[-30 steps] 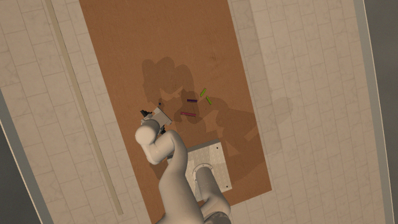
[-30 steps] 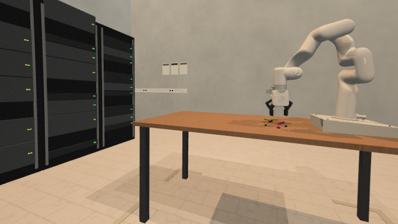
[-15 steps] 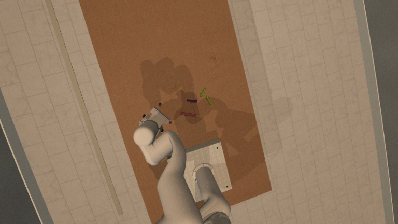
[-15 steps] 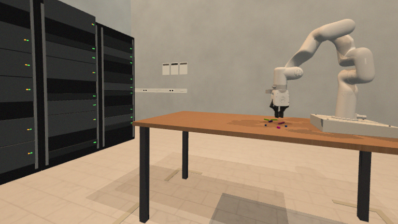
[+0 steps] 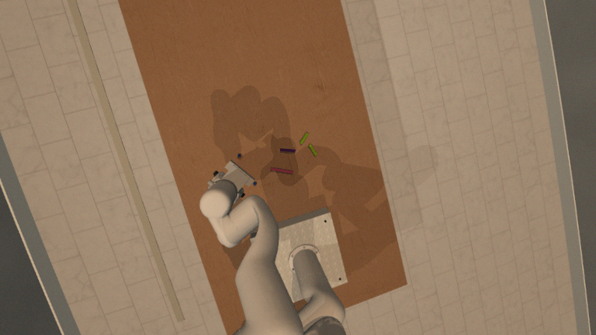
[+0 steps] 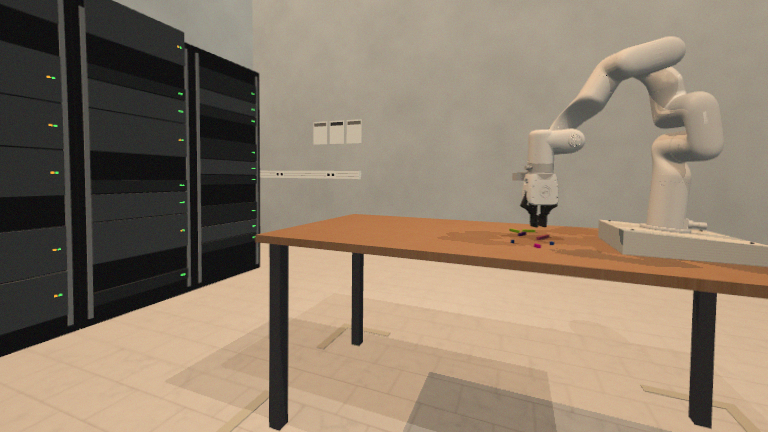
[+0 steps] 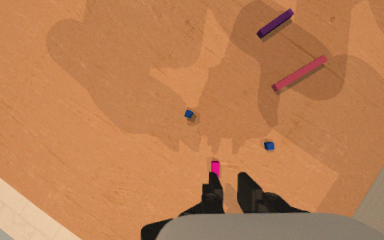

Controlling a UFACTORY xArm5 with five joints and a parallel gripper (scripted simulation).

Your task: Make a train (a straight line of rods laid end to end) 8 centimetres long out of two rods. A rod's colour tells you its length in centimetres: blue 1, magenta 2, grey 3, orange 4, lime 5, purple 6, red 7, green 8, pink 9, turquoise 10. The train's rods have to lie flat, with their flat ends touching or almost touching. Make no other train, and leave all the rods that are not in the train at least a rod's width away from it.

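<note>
And it's the magenta rod (image 6: 537, 245) (image 7: 215, 168) in play, lying flat on the bench (image 5: 263, 28) (image 6: 351, 235) (image 7: 125, 160), below the gripper (image 5: 229, 184) (image 6: 538, 224) (image 7: 226, 186) and hidden from the top view. The fingers are part-way spread, nothing between them, and they're above the rod, not down around it.

The step looks like a pick-up. The rod's long sides run up and down the wrist view, the fingers flank from left and right, so that grip across the width looks right. Watch the left fingertip, though: it appears in line with the rod's near end, so check the centring before dropping. Straight down, one pad each side, low on the rod, then a gentle squeeze; come down off-centre and a tip could land on it or spin it. Keep both end faces free, they have to meet a partner!

That partner should be the purple rod (image 5: 287, 150) (image 6: 521, 233) (image 7: 275, 23), two plus six making eight. Nearer lies the pink rod (image 5: 282, 170) (image 6: 542, 237) (image 7: 300, 73), too long by my reading. Two blue rods sit close to the pick, easily nudged, and two lime rods wait beyond the purple, so join up well clear of them.
</note>
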